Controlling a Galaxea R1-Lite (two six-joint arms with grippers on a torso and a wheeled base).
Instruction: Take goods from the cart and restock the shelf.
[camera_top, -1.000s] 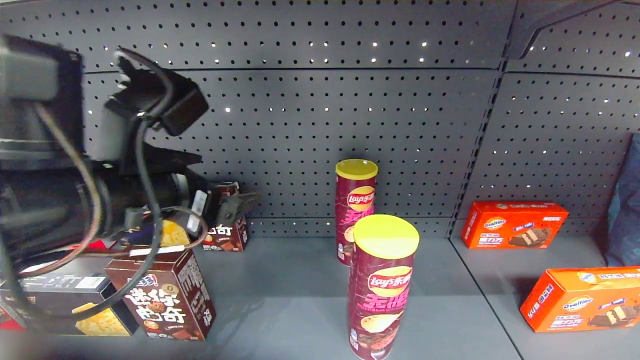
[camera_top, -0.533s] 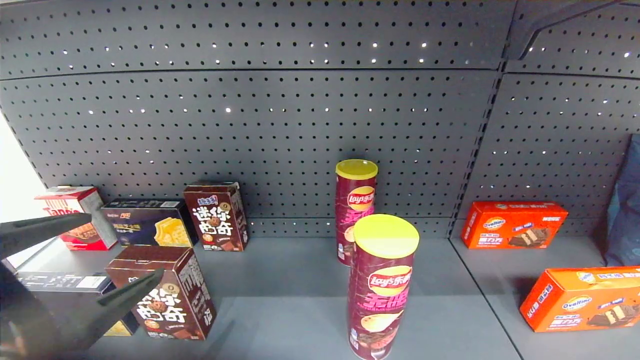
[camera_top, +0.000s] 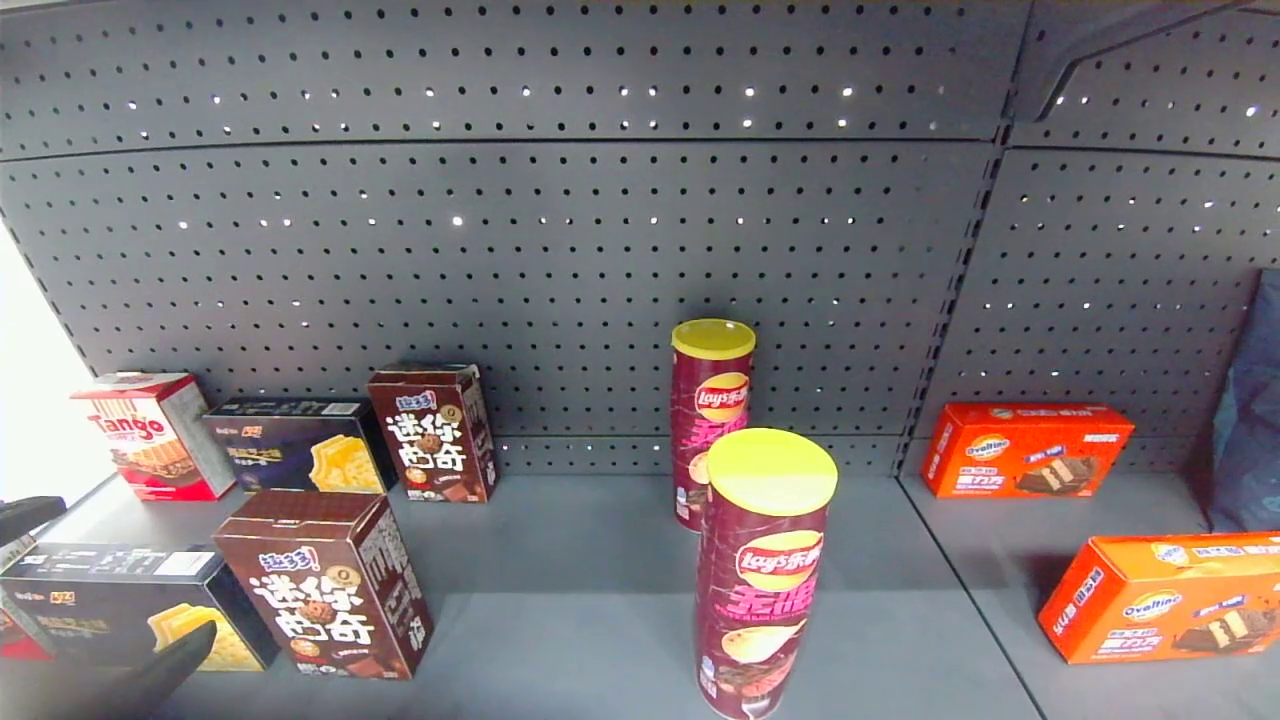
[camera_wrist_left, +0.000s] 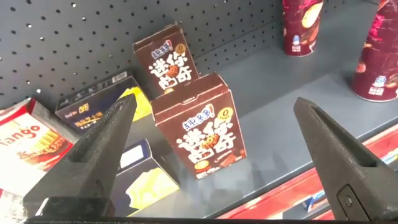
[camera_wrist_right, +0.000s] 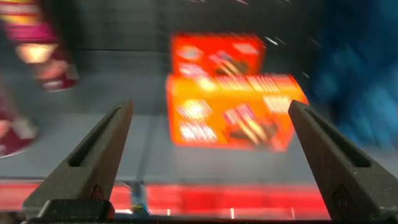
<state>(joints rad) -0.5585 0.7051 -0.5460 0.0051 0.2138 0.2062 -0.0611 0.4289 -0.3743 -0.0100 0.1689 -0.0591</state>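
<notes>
On the grey shelf (camera_top: 580, 560) a brown cookie box (camera_top: 330, 590) stands in front of a second one (camera_top: 435, 430). My left gripper (camera_top: 100, 580) is open at the shelf's front left corner, both fingertips in front of the front black cracker box (camera_top: 110, 600). In the left wrist view the left gripper (camera_wrist_left: 214, 101) is spread wide with nothing in it, back from the front brown box (camera_wrist_left: 202, 127). My right gripper (camera_wrist_right: 209, 106) is open and holds nothing, facing two orange boxes (camera_wrist_right: 230, 112) from in front of the shelf.
Two maroon chip cans with yellow lids (camera_top: 765, 570) (camera_top: 710, 410) stand mid-shelf, one behind the other. A red wafer box (camera_top: 150, 435) and a black cracker box (camera_top: 295, 445) sit at the back left. Orange boxes (camera_top: 1025, 448) (camera_top: 1165, 595) lie on the right, a blue bag (camera_top: 1250, 420) beyond them.
My left arm has pulled back from the left boxes, down and to the left, leaving just its fingertips at the head view's edge. The boxes stayed in place.
</notes>
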